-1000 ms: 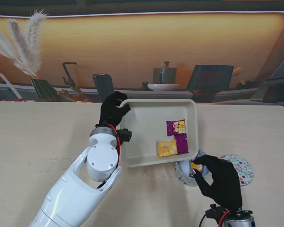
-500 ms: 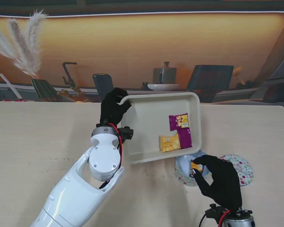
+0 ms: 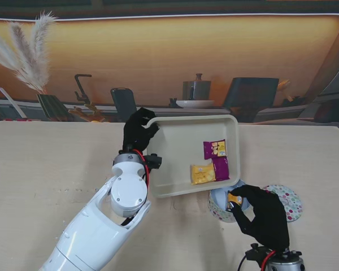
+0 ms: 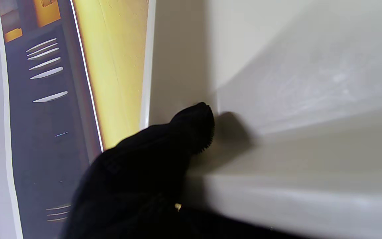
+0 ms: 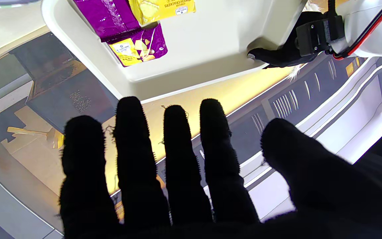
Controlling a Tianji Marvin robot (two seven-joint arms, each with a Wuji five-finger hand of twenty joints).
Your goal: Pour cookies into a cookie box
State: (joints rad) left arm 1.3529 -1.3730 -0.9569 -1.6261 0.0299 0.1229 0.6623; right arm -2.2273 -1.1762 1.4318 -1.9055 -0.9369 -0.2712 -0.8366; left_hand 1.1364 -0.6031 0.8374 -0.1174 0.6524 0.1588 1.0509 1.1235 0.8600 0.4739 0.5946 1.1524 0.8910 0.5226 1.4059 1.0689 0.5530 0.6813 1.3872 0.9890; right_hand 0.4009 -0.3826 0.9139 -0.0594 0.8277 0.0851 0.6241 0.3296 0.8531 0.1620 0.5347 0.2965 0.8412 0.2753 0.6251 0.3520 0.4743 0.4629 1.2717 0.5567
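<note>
Three cookie packets, one yellow and two purple, lie inside the cream tray, gathered against its right wall with the purple ones nearest that wall and the yellow one just beside them on the left, touching one of them. The tray is lifted and tilted, its right near corner dipping toward the round cookie box that stands on the table just beside and nearer to me than that corner. The left hand is clamped on the tray's far left corner, black-gloved fingers wrapped over the rim; the left wrist view shows one fingertip pressed against the tray's inner wall. The right hand sits at the right side of the cookie box with its fingers partly curled over the box's open mouth; the right wrist view shows four fingers and the thumb held close side by side, with the tray's underside-facing edge and all three packets beyond them. An orange-yellow packet shows inside the box's open mouth, close to the right hand's fingertips. A patterned round lid lies flat on the table to the right of the box, partly hidden by the right hand.
</note>
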